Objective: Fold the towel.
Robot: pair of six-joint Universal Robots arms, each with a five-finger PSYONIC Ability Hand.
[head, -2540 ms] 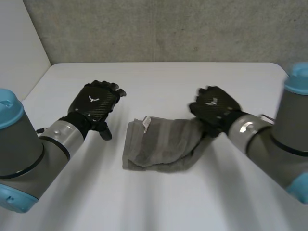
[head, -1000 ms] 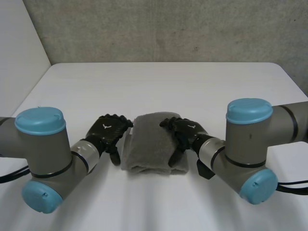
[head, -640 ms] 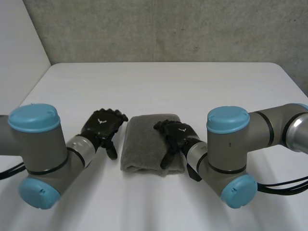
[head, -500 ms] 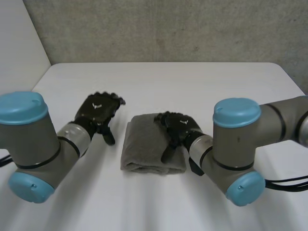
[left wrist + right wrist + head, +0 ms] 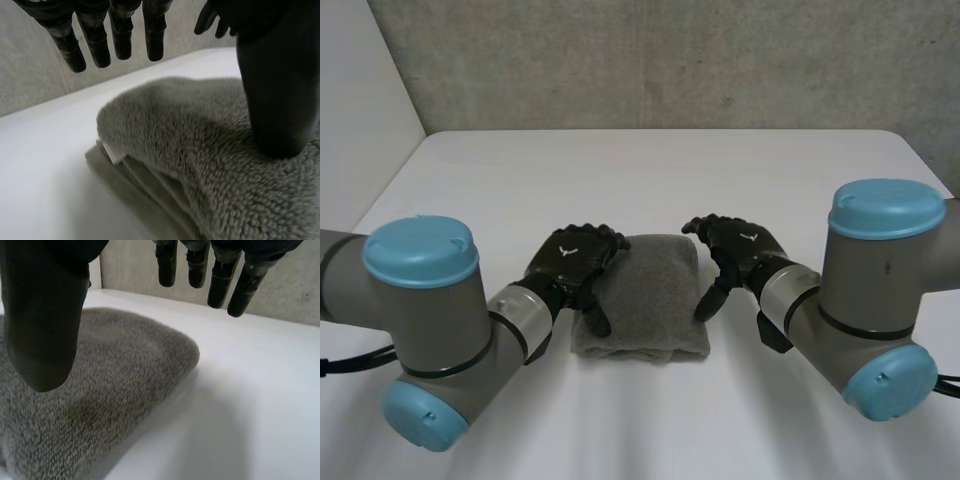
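Note:
A grey towel (image 5: 645,297) lies folded into a small thick rectangle on the white table (image 5: 650,170). My left hand (image 5: 576,264) is at its left edge, fingers relaxed, with the thumb resting on the pile (image 5: 200,150). My right hand (image 5: 740,250) hovers at the towel's right edge, open, its thumb hanging just above the cloth (image 5: 100,390). Stacked layers show along the towel's side under the left hand (image 5: 107,30). Straight fingertips (image 5: 220,285) of the right hand point past the towel's far corner. Neither hand pinches cloth.
A grey concrete wall (image 5: 660,60) stands behind the table. Bare white tabletop stretches beyond the towel and to both sides. My two arms (image 5: 440,330) flank the towel near the front edge.
My left hand has moved right onto the towel's left edge. My right hand has slid off the towel's middle to its right edge. The towel lies flatter and more squared.

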